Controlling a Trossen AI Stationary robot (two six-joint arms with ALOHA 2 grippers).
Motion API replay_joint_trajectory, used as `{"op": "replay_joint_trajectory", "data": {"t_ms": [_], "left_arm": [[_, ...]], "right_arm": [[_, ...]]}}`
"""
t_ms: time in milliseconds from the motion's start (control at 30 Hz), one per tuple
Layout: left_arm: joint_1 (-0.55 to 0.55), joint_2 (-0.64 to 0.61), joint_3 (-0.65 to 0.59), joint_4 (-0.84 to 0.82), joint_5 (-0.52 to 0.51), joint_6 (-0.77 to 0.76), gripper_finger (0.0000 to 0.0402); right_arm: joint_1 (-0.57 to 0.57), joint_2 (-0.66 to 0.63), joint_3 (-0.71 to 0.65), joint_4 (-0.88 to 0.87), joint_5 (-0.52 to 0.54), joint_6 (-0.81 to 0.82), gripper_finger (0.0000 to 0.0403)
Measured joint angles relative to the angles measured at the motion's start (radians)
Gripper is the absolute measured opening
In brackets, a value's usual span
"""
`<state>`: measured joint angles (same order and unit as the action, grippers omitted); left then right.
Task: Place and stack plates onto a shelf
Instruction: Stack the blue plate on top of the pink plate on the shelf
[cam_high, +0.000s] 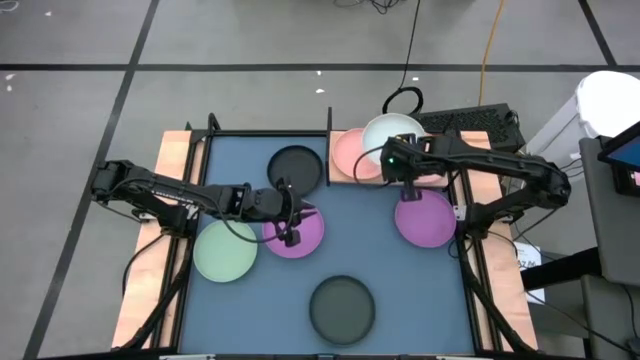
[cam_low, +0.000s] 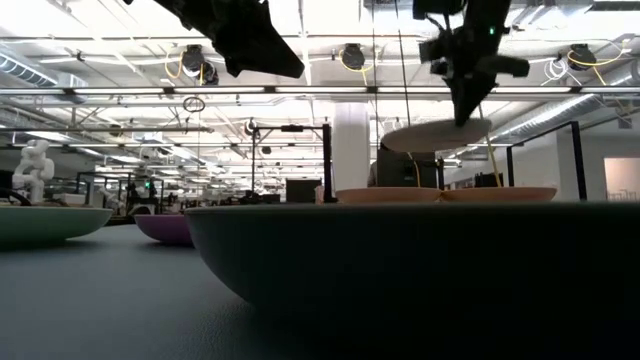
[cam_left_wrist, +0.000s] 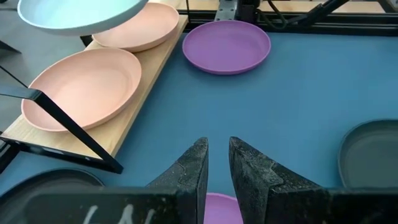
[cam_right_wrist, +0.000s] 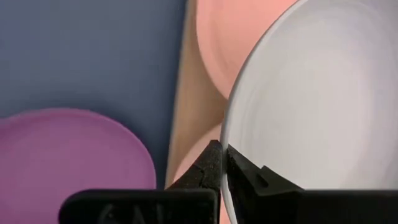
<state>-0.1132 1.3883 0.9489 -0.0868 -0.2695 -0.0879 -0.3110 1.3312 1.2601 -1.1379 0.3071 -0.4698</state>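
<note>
- The right gripper (cam_high: 392, 160) is hanging above the shelf (cam_high: 337, 178), its jaws clenched on the rim of a white plate (cam_high: 392, 133) and holding it clear of everything below.
- In the right wrist view that white plate (cam_right_wrist: 323, 93) is spreading out ahead of the jaws, with its edge pinched between them.
- Directly beneath the jaws, two pink plates are lying on the shelf: one pink plate (cam_high: 352, 152) is showing beside the lifted plate, and the second pink plate (cam_high: 432, 178) is mostly covered by the arm.
- A purple plate (cam_high: 425, 217) is lying on the blue mat (cam_high: 400, 290) just beside the shelf, near the right jaws and below their level.
- The left gripper (cam_high: 291, 232) is hovering over another purple plate (cam_high: 305, 235); its jaws are standing slightly parted and gripping nothing.
- From the left wrist view, the rim of that purple plate (cam_left_wrist: 221, 208) is peeking out just under the jaws.
- A black plate (cam_high: 296, 168) is lying beyond the left jaws, just beside the shelf.
- A pale green plate (cam_high: 224, 250) is lying behind the left jaws, under the left arm, its rim close to the purple one.
- Another black plate (cam_high: 341, 307) is lying well apart from both jaws, near the counter's (cam_high: 150, 260) front edge.
</note>
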Motion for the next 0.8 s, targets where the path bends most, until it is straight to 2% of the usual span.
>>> {"op": "replay_joint_trajectory", "data": {"t_ms": [433, 800], "left_arm": [[-0.001, 0.0, 0.0, 0.0, 0.002, 0.002, 0.0072], [-0.001, 0.0, 0.0, 0.0, 0.002, 0.006, 0.0072]], "right_arm": [[-0.151, -0.067, -0.191, 0.124, -0.002, -0.018, 0.0], [-0.191, -0.193, -0.347, 0.188, -0.05, 0.019, 0.0]]}}
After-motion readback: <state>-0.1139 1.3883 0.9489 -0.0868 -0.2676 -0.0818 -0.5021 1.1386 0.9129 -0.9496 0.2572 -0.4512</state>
